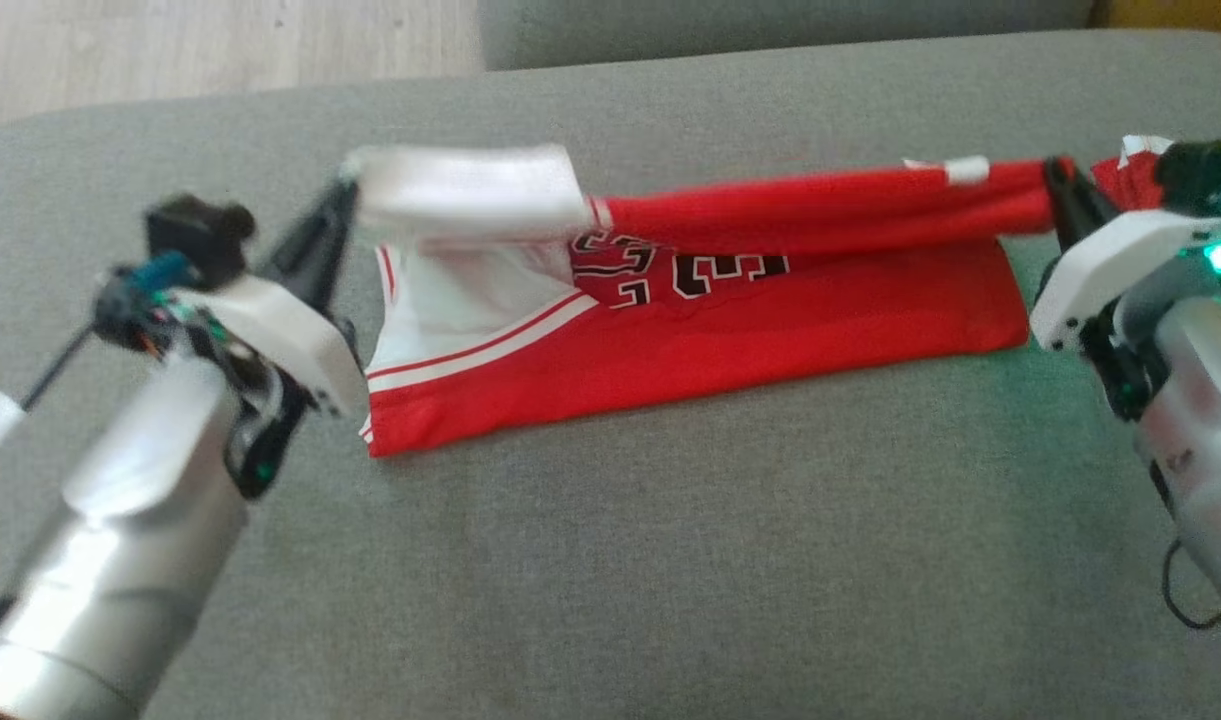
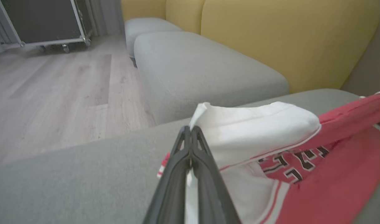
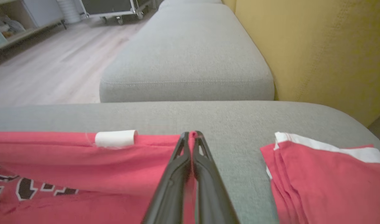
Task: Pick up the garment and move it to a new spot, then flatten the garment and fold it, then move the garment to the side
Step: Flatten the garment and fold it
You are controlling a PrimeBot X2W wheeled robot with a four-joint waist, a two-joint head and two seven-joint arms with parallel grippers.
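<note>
The garment (image 1: 730, 330) is a red jersey with white side panels and black lettering, lying across the grey cushion (image 1: 610, 560). Its far edge is lifted off the cushion and stretched between both grippers. My left gripper (image 1: 342, 195) is shut on the white corner (image 2: 239, 130) at the garment's left end; the closed fingers (image 2: 190, 155) pinch white cloth. My right gripper (image 1: 1055, 178) is shut on the red edge (image 3: 115, 158) at the right end. The lower part of the garment rests flat on the cushion.
A second folded red and white cloth (image 3: 326, 177) lies on the cushion right of my right gripper. Another grey cushion (image 3: 186, 49) sits beyond, with a yellow backrest (image 3: 317, 46). Wooden floor (image 2: 53, 93) and a wheeled black case (image 2: 43, 21) lie to the left.
</note>
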